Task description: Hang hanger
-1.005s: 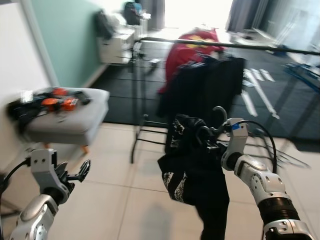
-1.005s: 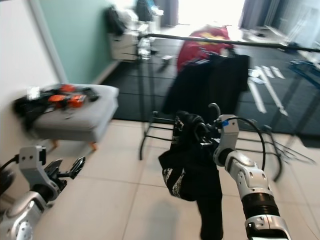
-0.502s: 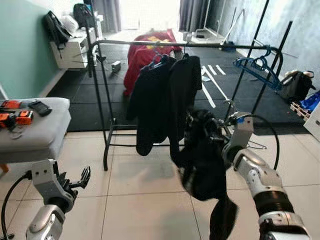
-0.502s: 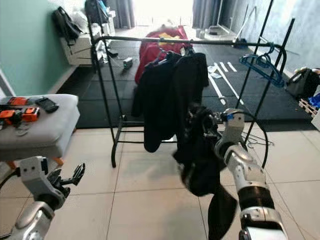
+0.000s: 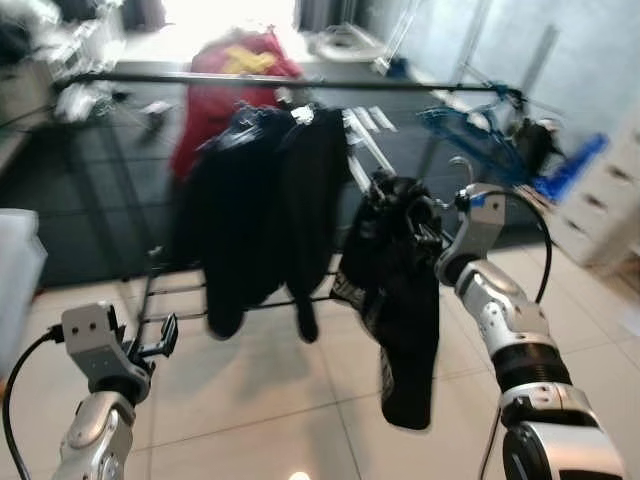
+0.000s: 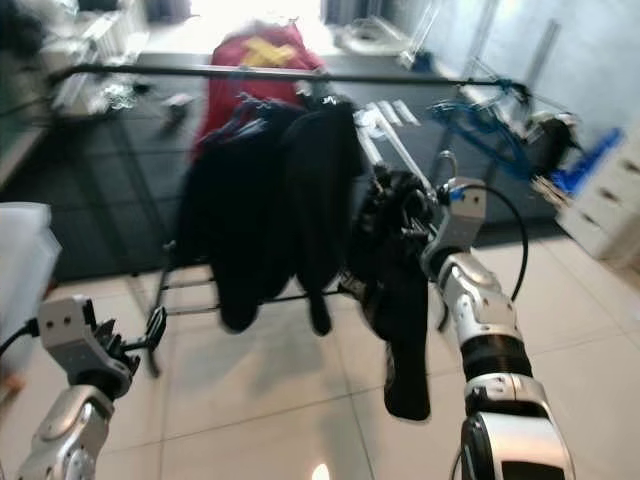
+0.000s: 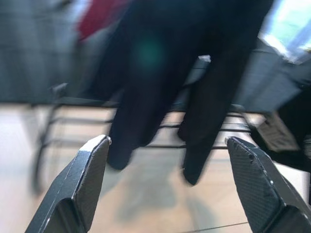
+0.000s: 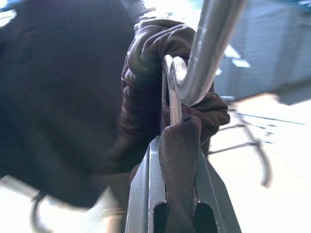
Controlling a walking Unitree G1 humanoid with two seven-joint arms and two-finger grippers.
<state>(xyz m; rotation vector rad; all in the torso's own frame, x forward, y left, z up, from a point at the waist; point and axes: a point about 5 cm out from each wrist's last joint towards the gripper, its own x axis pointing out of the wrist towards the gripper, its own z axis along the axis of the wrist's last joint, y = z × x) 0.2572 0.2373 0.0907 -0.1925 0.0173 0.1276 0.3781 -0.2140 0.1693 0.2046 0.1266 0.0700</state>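
The right claw (image 5: 432, 222) is clenched on the hanger (image 8: 194, 63), pinching it and a fold of dark cloth just under the silver hook. A black garment (image 5: 400, 300) droops from the hanger below the claw, and its bottom end hangs above the floor (image 5: 250, 420). The right arm is bent at the elbow, with the claw lifted up and out in front. The rail (image 5: 250, 82) of the clothes rack runs across behind and above the claw, well apart from the hook. Black clothes (image 5: 260, 200) hang on the rail to the left of the claw, with a red garment (image 5: 225, 85) behind them. A blue hanger (image 5: 465, 130) sits at the rail's end, up and to the right of the claw. There is bare rail between the black clothes and the blue hanger. The left claw (image 7: 170, 187) is in the air, well above the floor, spread wide and holding nothing, pointing at the black clothes.
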